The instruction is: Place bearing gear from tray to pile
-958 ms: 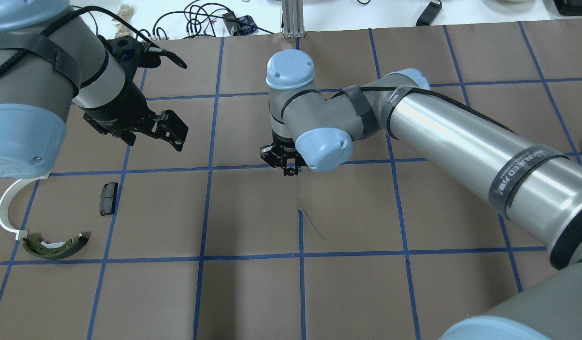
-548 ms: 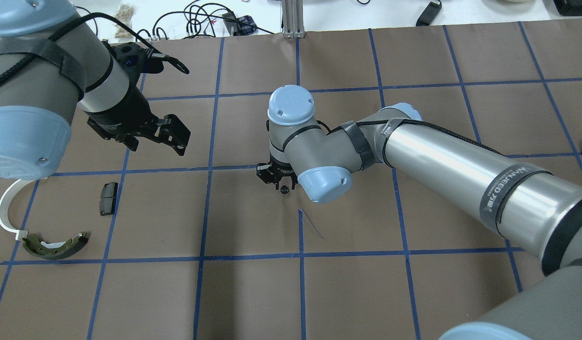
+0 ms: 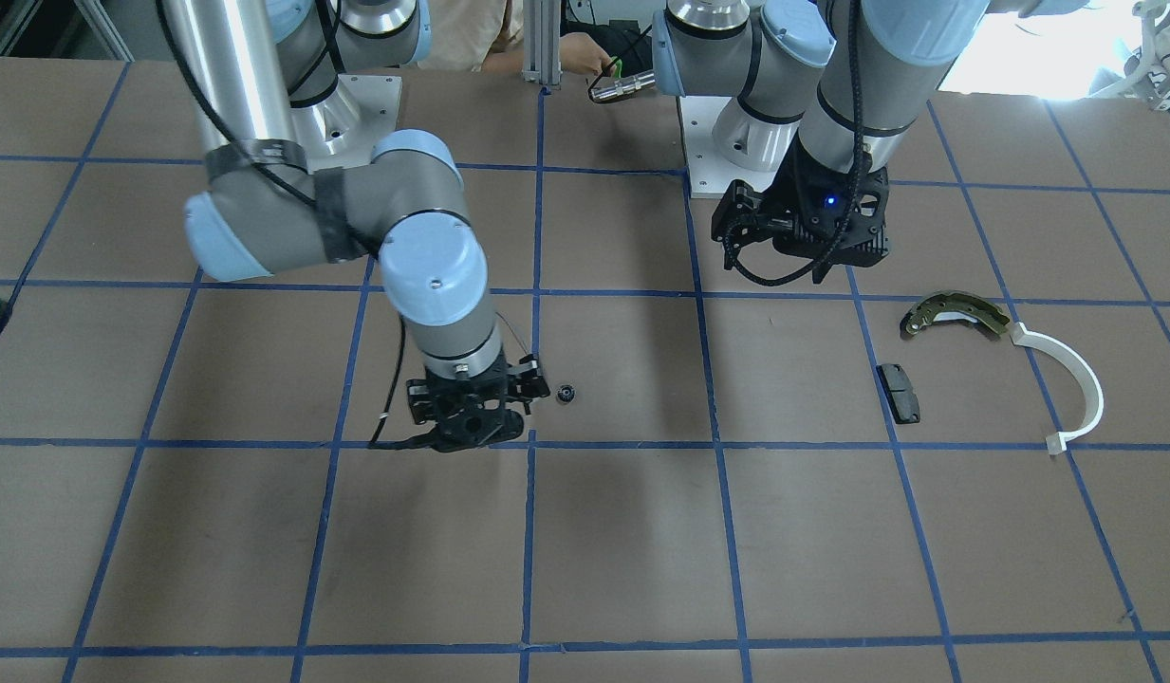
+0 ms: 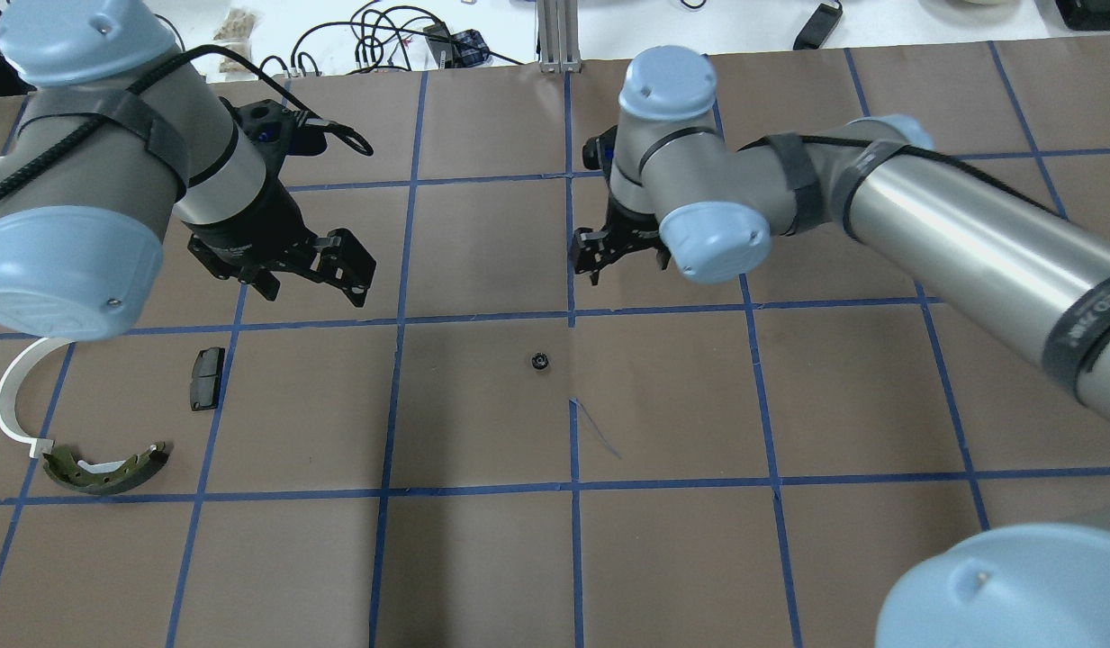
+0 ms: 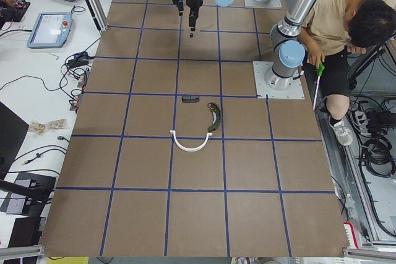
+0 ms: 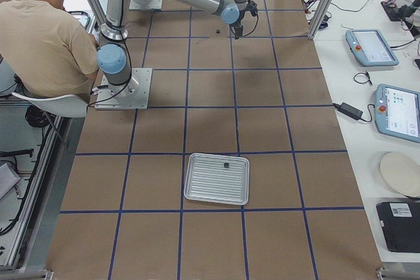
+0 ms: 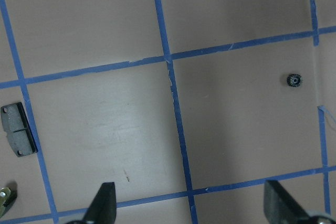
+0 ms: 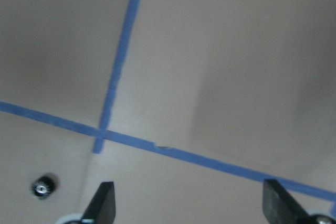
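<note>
claws number two: left claw (image 7: pixel 191 203) and right claw (image 8: pixel 189 203), both spread, empty. one dark toothed gear (image 4: pixel 540 362) lies on brown tabletop (image 4: pixel 482 558), well apart from one olive curved shoe (image 4: pixel 104 474), one white arc (image 4: pixel 14 364), one dark pad (image 4: pixel 207 378).

Only unreadable pale lettering shows, on the right arm's dark band (image 4: pixel 1087 335).

Bare brown paper (image 4: pixel 464 414) surrounds the small dark toothed gear (image 4: pixel 540 362). Leftward toward the dark rectangular pad (image 4: pixel 207 378), the black left gripper (image 4: pixel 313 277) hangs overhead.
</note>
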Controlling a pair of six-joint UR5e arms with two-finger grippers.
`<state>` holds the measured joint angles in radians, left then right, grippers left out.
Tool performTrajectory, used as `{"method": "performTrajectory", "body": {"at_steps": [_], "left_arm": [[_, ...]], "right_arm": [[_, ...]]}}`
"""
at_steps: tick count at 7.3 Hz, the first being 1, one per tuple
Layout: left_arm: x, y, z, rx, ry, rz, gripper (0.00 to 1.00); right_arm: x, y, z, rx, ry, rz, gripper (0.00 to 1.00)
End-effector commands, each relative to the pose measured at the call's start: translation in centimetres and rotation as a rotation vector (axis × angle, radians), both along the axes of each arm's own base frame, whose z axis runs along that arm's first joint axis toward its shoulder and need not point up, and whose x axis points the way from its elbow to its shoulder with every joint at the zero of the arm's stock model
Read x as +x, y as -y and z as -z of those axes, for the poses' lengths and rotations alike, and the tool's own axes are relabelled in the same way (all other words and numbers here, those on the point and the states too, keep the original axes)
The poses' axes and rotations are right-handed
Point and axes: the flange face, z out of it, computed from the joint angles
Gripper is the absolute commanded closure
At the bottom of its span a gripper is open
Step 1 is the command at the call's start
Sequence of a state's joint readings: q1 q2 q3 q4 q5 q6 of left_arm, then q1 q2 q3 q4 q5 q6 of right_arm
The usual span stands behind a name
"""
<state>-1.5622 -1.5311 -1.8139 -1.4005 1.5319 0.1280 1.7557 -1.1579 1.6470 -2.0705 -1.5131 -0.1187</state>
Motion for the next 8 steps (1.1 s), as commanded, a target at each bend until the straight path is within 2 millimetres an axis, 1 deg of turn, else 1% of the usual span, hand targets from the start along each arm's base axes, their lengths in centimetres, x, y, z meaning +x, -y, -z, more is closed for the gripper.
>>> {"method": "performTrajectory", "body": {"at_steps": [1,2,3,4,5,6,7,8], "left_arm": [[-4.8,-0.4,3.0,0.057,-0.006,0.01,0.0],[-7.4,0.3,5.0,0.039,-0.004,0.052,0.0],[-9.4,0.5,7.2,0.035,-0.008,0.085,0.0],[-10.8,0.9,9.5,0.021,-0.016,0.11,0.0],[-12.2,0.7,11.6,0.022,-0.01,0.138,0.0],[-13.2,1.4,13.3,-0.003,-0.017,0.145,0.0],[-13.8,1.9,15.0,-0.002,-0.018,0.155,0.0],[-14.8,2.1,16.6,-0.004,-0.018,0.17,0.0]], "right_arm": [[-11.9,3.0,-4.2,-0.053,-0.062,-0.124,0.0],[-18.2,3.0,-6.0,-0.043,-0.081,-0.18,0.0],[-26.8,2.7,-7.5,-0.043,-0.125,-0.186,0.0],[-34.4,1.6,-7.3,-0.025,-0.127,-0.238,0.0],[-42.0,0.0,-6.6,-0.015,-0.121,-0.32,0.03],[-49.8,-2.4,-5.3,-0.001,-0.106,-0.364,0.02],[-55.5,-3.6,-2.6,0.007,-0.104,-0.398,0.02],[-60.3,-4.7,0.8,-0.004,-0.121,-0.53,0.02]]}}
